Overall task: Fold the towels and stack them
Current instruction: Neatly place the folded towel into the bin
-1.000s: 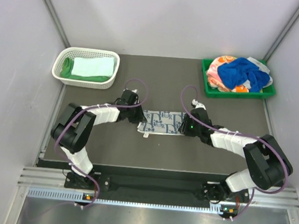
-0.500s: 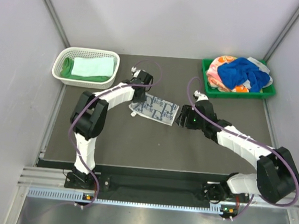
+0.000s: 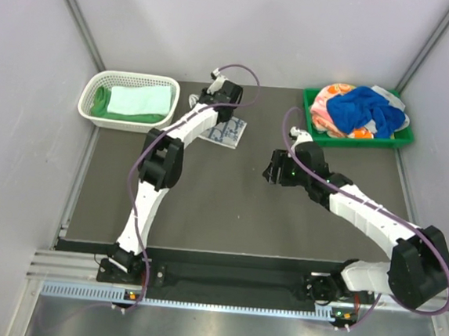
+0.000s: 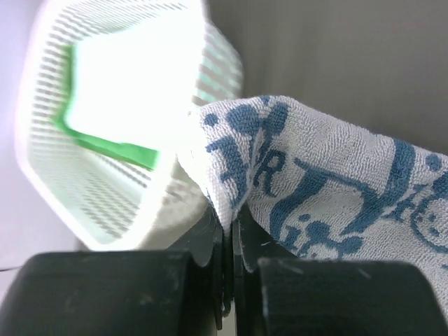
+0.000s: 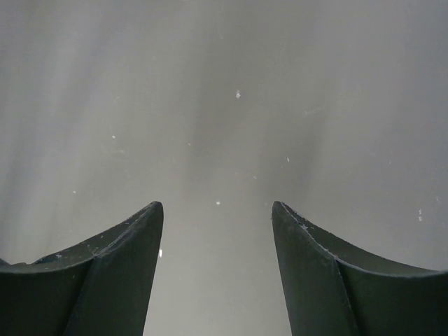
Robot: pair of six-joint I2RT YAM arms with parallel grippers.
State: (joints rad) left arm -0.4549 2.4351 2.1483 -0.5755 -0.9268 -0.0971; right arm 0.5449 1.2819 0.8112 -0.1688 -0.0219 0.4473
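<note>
the left gripper [image 4: 227, 218] is clamped tight on a fold of the white terry towel with grey-blue printed squares [image 4: 329, 189]; its two black fingers meet on the cloth at the bottom centre of the left wrist view. the print shows blue letter-like shapes, one resembling an "r", but no whole word can be read. in the top view this towel [image 3: 228, 131] sits in the upper middle of the frame, just right of the left arm's forearm, between the white mesh plastic basket [image 3: 90, 109] and the green plastic tray [image 3: 353, 140]; part of it still lies on the dark grey table mat [image 3: 228, 215].

the basket, upper left of the top view, holds a folded pale mint towel [image 3: 140, 99] lying on a bright green towel [image 3: 100, 102]. in the left wrist view the basket fills the upper left, washed out by glare, close behind the held towel.

the tray, upper right, is heaped with a crumpled royal blue towel [image 3: 367, 108] on top of an orange-pink print towel [image 3: 328, 110].

the right gripper [image 5: 217, 206] stands wide, its two dark fingers apart with only bare mat between them; it holds nothing. in the top view it is right of centre, well apart from the held towel.
</note>
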